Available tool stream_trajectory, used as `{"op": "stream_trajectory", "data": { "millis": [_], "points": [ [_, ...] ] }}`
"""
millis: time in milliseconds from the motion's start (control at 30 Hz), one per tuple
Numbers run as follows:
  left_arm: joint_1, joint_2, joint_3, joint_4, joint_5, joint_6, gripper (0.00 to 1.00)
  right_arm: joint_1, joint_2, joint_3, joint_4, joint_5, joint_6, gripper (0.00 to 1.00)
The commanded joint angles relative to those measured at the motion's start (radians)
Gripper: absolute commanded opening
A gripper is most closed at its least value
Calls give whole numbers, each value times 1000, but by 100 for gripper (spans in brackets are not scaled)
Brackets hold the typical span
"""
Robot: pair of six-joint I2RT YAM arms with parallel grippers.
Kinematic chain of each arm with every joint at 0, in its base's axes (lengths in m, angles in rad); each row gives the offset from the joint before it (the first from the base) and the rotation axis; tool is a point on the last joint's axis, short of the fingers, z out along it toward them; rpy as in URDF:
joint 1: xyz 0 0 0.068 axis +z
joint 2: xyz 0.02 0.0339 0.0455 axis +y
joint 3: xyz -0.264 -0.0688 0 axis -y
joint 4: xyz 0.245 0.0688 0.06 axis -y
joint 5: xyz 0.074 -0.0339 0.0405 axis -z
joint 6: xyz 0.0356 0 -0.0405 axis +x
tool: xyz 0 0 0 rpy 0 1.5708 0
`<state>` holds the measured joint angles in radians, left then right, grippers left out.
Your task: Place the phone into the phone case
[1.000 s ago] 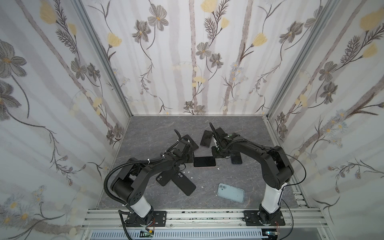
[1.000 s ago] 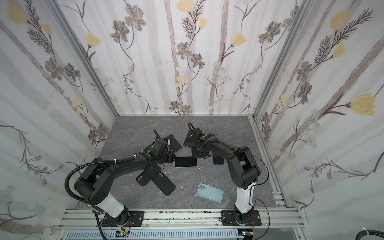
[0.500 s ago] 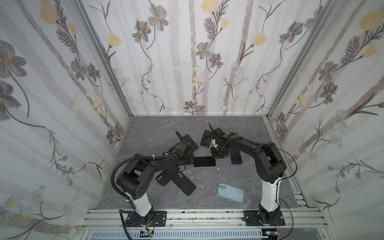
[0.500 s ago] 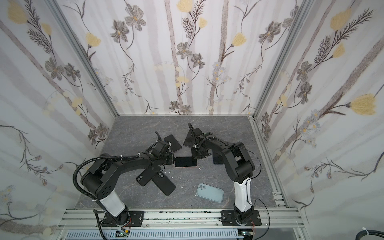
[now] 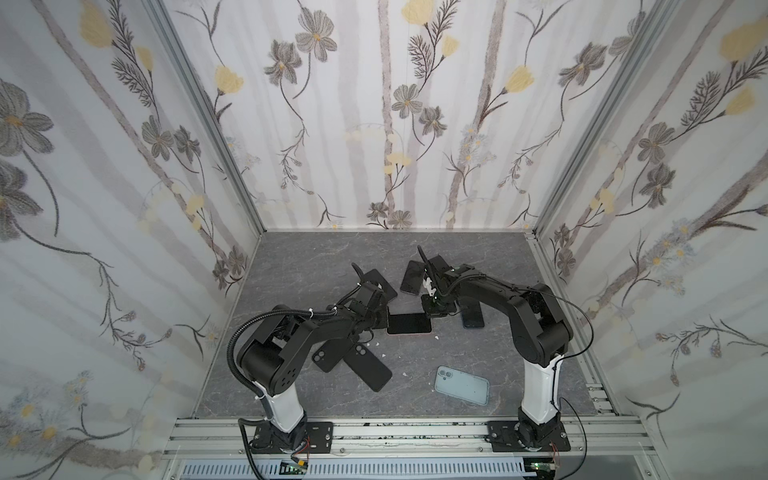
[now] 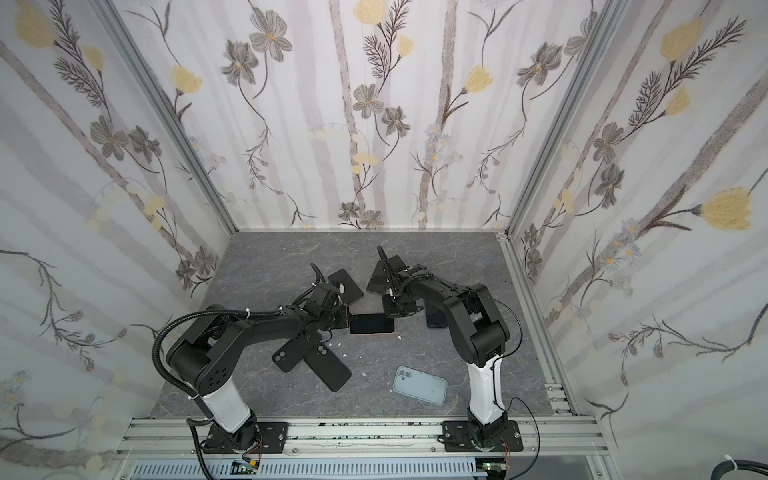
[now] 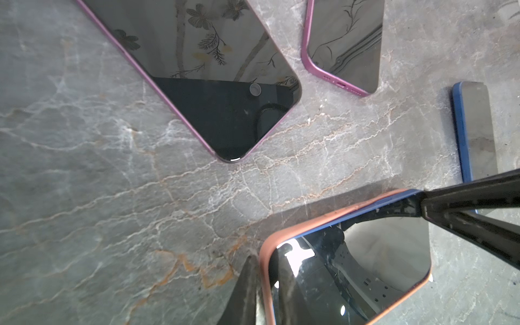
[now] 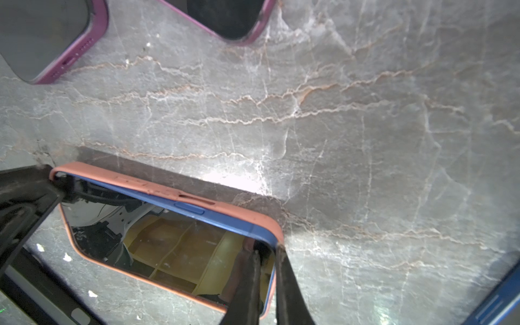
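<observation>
While the grey, marble-veined surface (image 5: 316,266) carried a scatter of handsets, the black left arm (image 5: 316,332) and the black right arm (image 5: 511,299) both bent in toward its middle. Between them lay the blue-edged phone (image 5: 408,324), dark screen up, its long sides running left to right. It sat in the salmon-pink phone case (image 8: 135,183). In the right wrist view its blue far edge showed above the case's rim, so whether it was fully seated could not be told.

Near and to the right lay a pale blue phone (image 5: 461,385), camera side up, well apart from the rest. Two black phone cases (image 5: 374,372) lay crossed at the near left, partly under the left arm. Two purple-edged phones (image 7: 219,84) lay on the far side, and a navy-framed phone (image 5: 473,319) lay just right of the middle.

The left gripper (image 5: 386,322) met the cased phone's left short end, its jaws almost together with the case's rim between them. The right gripper (image 8: 267,281) stood at the right end, by the far corner, its jaws likewise nearly together and clamped across that end's rim. Small white specks (image 5: 384,356) dotted the surface beside the black cases.
</observation>
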<state>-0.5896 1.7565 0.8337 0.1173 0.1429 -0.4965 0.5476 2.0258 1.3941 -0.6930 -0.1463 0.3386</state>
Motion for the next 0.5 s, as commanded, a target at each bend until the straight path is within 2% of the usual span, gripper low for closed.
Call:
{"op": "stream_trajectory", "data": {
  "millis": [0, 233, 467],
  "points": [
    [-1, 15, -10, -96, -26, 11, 15, 8, 80, -50, -87, 146, -9, 13],
    [0, 28, -32, -88, -46, 15, 15, 30, 107, -73, -83, 215, 6, 16],
    [0, 50, -40, -90, -45, 12, 12, 31, 137, -97, -59, 202, 17, 13]
  ]
}}
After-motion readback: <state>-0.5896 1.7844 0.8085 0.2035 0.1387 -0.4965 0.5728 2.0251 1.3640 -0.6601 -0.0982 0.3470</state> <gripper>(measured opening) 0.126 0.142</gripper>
